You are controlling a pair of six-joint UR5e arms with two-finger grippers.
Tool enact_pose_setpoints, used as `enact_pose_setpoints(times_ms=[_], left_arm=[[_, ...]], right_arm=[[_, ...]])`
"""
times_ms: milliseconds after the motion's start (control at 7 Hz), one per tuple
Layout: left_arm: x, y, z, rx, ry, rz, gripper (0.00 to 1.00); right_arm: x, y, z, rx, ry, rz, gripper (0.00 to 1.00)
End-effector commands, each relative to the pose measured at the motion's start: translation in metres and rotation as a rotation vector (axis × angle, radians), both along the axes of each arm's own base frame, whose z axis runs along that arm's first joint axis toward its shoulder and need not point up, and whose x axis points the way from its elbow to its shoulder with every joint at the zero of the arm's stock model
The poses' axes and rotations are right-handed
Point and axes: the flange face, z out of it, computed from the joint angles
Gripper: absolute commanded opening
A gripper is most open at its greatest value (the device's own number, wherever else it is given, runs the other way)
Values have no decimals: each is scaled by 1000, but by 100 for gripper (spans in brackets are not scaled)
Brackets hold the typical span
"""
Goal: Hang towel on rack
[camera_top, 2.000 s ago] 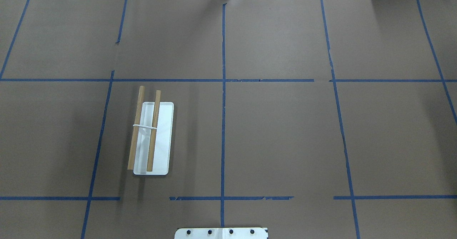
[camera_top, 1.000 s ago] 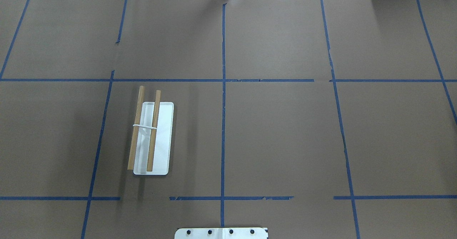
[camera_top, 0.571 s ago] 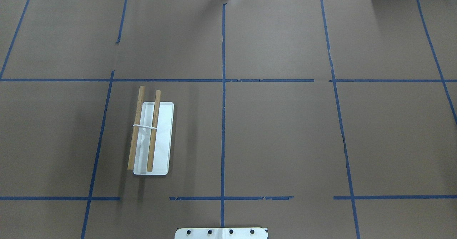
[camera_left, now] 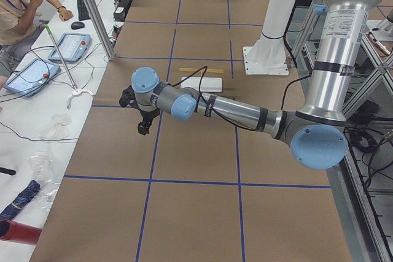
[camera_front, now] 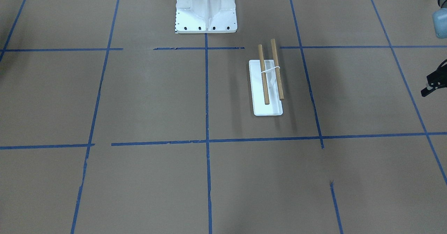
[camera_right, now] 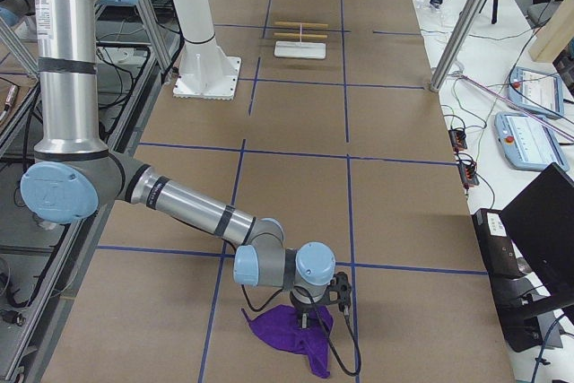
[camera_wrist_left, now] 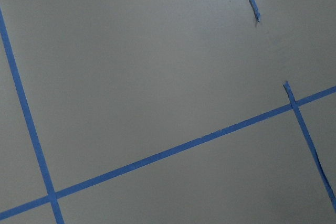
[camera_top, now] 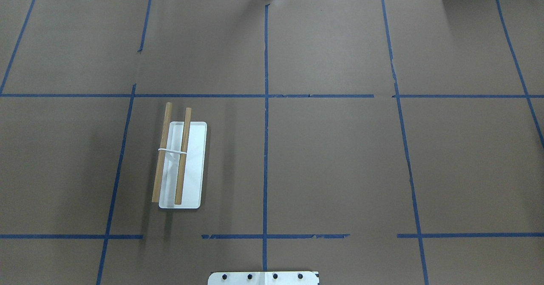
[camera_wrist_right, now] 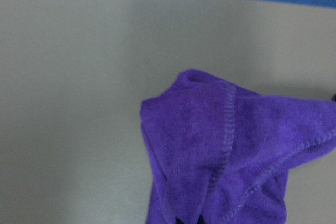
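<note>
Your brown table (camera_top: 340,170), gridded with blue tape (camera_top: 266,149), is carrying the rack (camera_top: 195,166) left of centre, the pedestal (camera_top: 263,277) at the bottom edge, and, bottom centre in the right-side view, the towel (camera_right: 291,334).

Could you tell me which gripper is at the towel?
The right gripper, at the purple towel on the table's far end; the left gripper hangs over bare paper.

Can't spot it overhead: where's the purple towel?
In the exterior right view, the crumpled deep-purple cloth towel lies at the near end of the table, under the right pincer.
</note>
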Motion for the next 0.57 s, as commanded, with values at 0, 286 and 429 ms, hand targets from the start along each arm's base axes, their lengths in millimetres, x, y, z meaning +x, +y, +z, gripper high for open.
enact_pose_setpoints(times_ms=[0,286,429], left_arm=[[2,2,-4,-4,15,-22,100],[3,1,-5,-11,19,-24,100],[10,0,-11,-47,59,-13,100]], right_arm=[[-3,-16,-123,74,-123,79,0],[-26,-6,-254,96,-267,161,0],[-59,-1,-311,86,-338,151,0]])
